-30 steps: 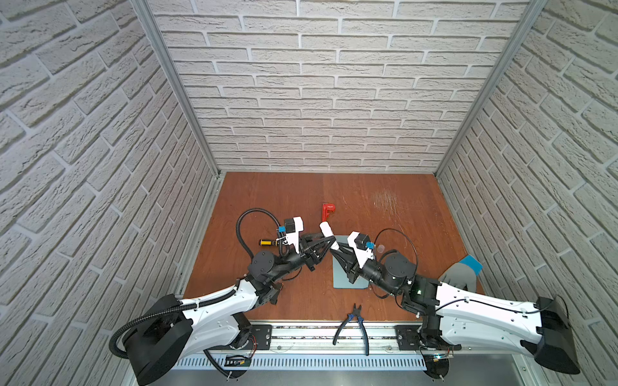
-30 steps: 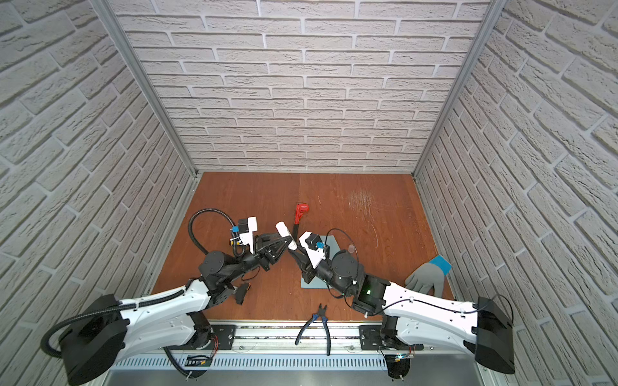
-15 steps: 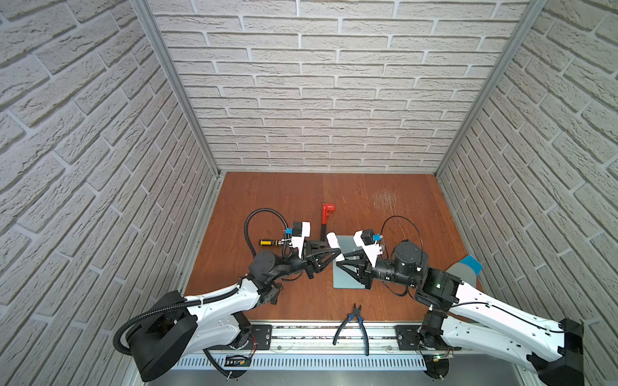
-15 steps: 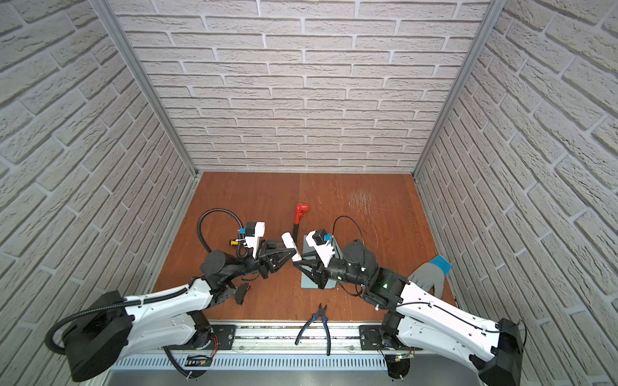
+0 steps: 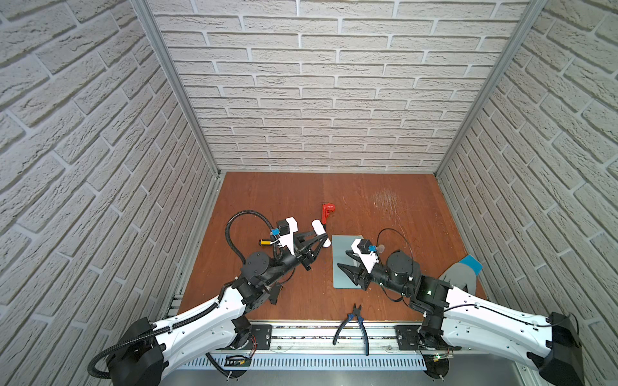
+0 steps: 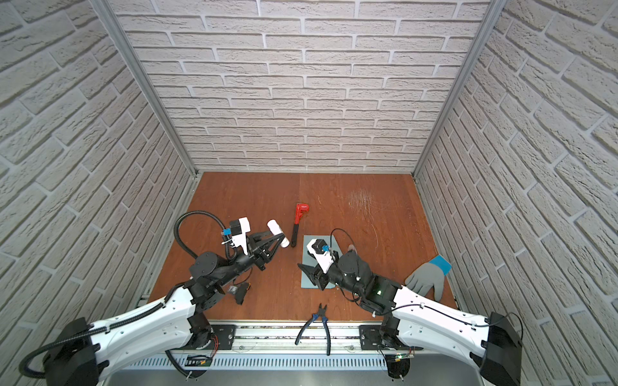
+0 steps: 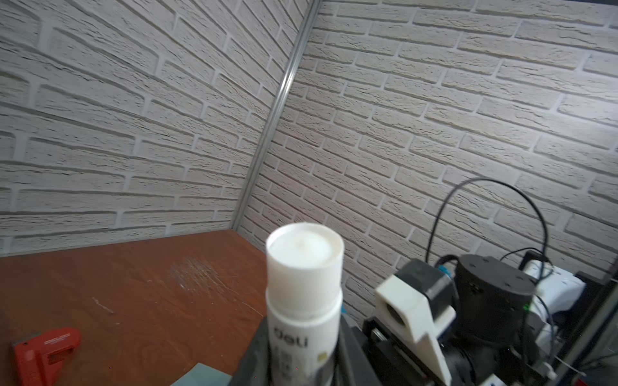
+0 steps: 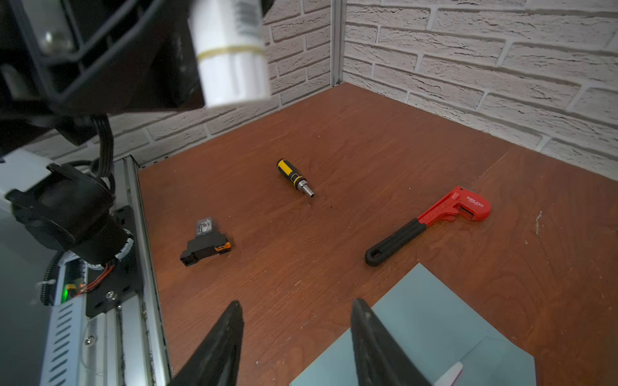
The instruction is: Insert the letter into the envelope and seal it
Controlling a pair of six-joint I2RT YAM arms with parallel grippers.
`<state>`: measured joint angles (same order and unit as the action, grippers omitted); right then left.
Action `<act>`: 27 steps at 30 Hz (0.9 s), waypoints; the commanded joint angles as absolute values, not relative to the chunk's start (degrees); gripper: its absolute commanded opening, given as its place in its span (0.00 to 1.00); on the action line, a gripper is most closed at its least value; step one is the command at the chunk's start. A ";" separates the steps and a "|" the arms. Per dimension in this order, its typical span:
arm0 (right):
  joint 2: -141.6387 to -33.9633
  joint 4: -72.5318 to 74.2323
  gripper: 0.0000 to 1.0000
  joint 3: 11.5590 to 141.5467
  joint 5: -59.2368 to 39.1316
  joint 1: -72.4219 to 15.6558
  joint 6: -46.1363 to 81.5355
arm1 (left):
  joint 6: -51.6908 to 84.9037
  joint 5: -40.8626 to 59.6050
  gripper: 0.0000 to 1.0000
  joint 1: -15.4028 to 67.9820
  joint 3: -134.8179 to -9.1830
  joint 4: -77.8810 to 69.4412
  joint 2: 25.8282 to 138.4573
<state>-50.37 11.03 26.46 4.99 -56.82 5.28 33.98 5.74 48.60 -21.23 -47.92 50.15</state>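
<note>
The desk (image 5: 368, 200) carries the envelope (image 5: 341, 244) flat near its centre. Only a pink-edged corner of the letter (image 8: 449, 373) shows in the right wrist view, at the envelope's fold, so the letter looks tucked in and sealing is probably the step in hand.

The left arm reaches in across the desk. Its hand (image 5: 322, 238) is raised at the envelope's 10 o'clock and clenched on the white glue stick (image 5: 317, 225); I cannot tell whether the cap is on. The right hand (image 5: 342, 258) hovers over the envelope's 8 o'clock edge, pointing toward 9 o'clock, released and empty.

The next move likely takes the right hand back up to the glue stick.
</note>
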 commanded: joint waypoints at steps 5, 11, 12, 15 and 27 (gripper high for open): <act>-61.84 43.12 0.51 24.04 24.44 -66.31 -6.16 | 32.49 -6.32 0.00 50.15 -22.18 -51.06 52.87; -72.62 61.07 0.51 24.01 30.36 -67.50 -11.04 | 32.83 -8.86 0.00 51.25 -21.98 -52.95 53.96; -74.24 63.87 0.51 23.91 30.90 -67.50 -11.38 | 33.03 -8.96 0.00 51.35 -21.97 -53.04 54.05; -79.48 73.25 0.53 23.80 33.77 -67.50 -13.15 | 33.68 -9.09 0.00 51.41 -22.09 -53.26 54.10; -86.13 78.59 0.51 27.93 37.45 -67.45 -17.51 | 35.16 -8.51 0.00 51.67 -21.79 -55.09 55.94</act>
